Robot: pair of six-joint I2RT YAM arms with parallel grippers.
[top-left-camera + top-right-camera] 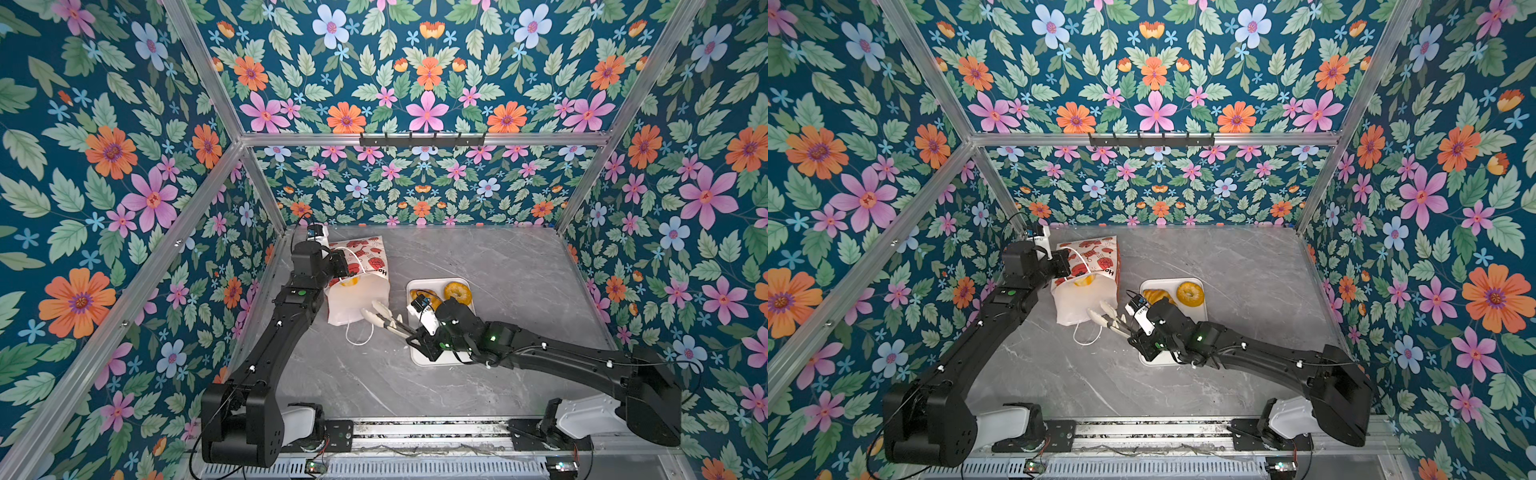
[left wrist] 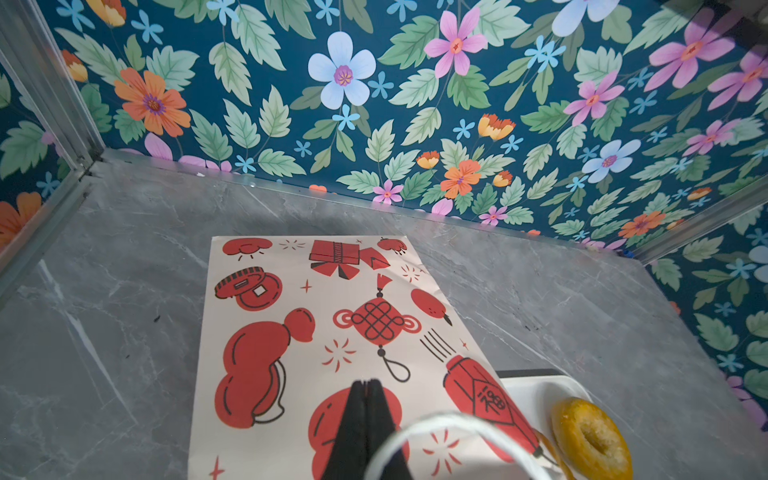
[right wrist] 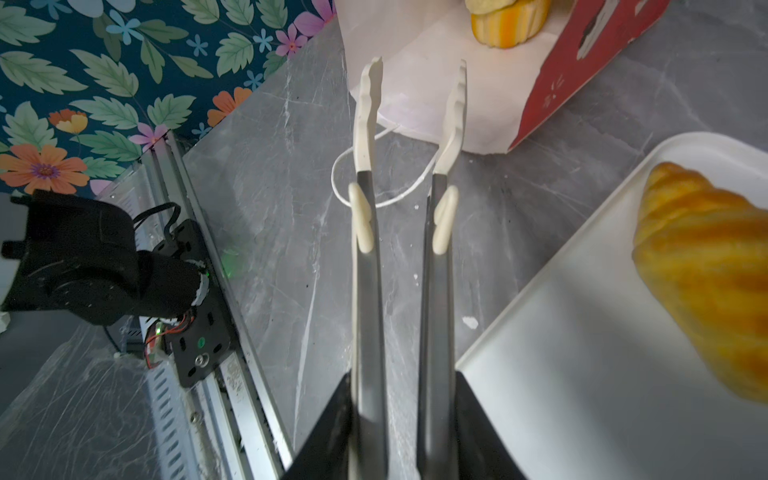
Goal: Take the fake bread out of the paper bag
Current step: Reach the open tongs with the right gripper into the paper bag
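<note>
The paper bag (image 1: 357, 307) (image 1: 1084, 303) lies on its side, its mouth facing the front of the table. My left gripper (image 1: 343, 266) (image 2: 365, 384) is shut at its upper wall beside a white cord handle (image 2: 449, 417). One golden piece of fake bread (image 1: 348, 281) (image 3: 507, 16) shows inside. My right gripper (image 1: 415, 332) (image 3: 403, 376) is shut on metal tongs (image 3: 370, 291). The tongs' cream tips (image 1: 376, 311) stand apart and empty at the bag's mouth. A bagel (image 1: 448, 293) (image 2: 569, 415) and a croissant (image 1: 417, 296) (image 3: 706, 257) lie on the tray.
The flat white tray (image 1: 419, 359) (image 3: 582, 332) sits right of the bag, partly under my right wrist. The bag's other cord handle (image 1: 359, 336) lies loose on the grey marble table (image 1: 498, 270). Flowered walls close in the left, back and right.
</note>
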